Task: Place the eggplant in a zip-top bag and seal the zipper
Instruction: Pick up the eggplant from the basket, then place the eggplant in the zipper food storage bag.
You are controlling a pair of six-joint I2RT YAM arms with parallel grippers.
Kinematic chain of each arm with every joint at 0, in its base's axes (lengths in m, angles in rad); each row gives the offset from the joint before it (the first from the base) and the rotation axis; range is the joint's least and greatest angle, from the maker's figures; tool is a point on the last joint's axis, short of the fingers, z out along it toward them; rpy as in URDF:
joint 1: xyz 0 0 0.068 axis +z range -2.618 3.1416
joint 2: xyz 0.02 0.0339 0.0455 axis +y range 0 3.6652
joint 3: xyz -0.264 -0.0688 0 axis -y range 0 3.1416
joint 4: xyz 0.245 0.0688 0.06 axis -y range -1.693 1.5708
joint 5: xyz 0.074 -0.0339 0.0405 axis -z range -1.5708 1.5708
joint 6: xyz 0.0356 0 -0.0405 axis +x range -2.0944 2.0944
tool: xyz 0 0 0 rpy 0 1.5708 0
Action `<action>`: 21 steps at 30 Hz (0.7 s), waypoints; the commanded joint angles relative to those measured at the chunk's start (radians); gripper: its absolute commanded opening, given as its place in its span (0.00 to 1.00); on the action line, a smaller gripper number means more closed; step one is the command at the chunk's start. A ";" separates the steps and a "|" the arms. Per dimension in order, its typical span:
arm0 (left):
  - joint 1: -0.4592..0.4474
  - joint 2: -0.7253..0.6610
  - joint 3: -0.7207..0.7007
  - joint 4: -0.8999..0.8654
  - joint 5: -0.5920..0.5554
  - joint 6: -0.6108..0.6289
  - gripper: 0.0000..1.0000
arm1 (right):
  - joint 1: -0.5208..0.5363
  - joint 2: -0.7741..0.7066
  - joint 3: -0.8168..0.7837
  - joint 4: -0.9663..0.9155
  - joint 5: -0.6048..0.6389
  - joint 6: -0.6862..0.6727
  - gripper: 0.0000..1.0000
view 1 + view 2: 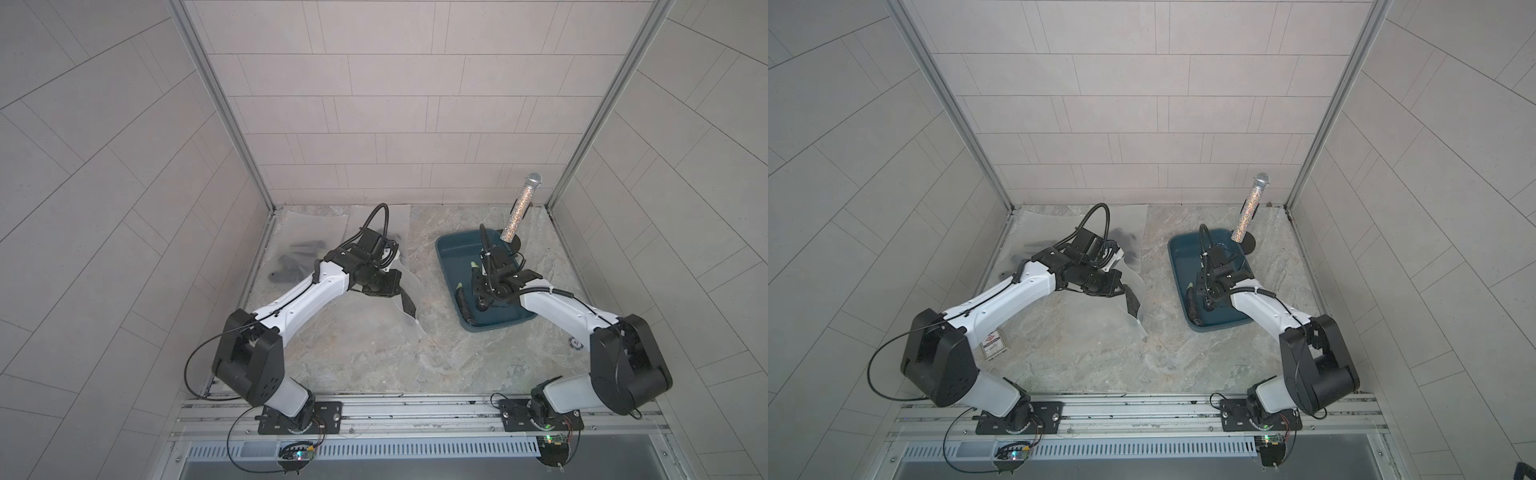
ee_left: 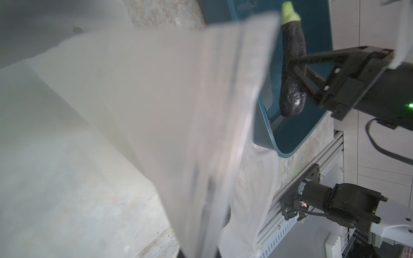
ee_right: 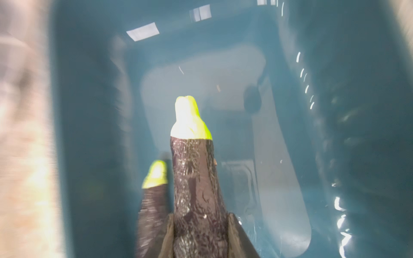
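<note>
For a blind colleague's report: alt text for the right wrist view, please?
A dark purple eggplant with a bright green cap is gripped between the black fingers of the right gripper, inside a teal plastic bin. A second eggplant lies beside it.

Grey tiled walls [image 1: 374,83], marbled stone floor [image 1: 365,353]

Left arm [image 1: 299,297] stretched forward, left pincer [image 1: 406,304] clamped tight, right arm [image 1: 557,307] bent inward, right pincer [image 3: 199,233] pointing down, jaws gripping.
</note>
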 commanded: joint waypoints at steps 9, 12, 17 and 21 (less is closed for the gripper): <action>-0.005 0.016 0.020 -0.008 -0.008 0.008 0.02 | 0.274 -0.294 0.012 0.292 0.003 0.044 0.29; -0.005 0.016 0.018 -0.007 -0.010 0.005 0.02 | 0.337 -0.298 0.007 0.386 -0.002 0.065 0.28; -0.005 0.010 0.013 -0.002 -0.010 0.001 0.02 | 0.398 -0.260 -0.025 0.554 -0.038 0.119 0.28; -0.007 0.004 0.010 0.000 -0.009 -0.001 0.02 | 0.437 -0.210 -0.045 0.629 -0.040 0.144 0.27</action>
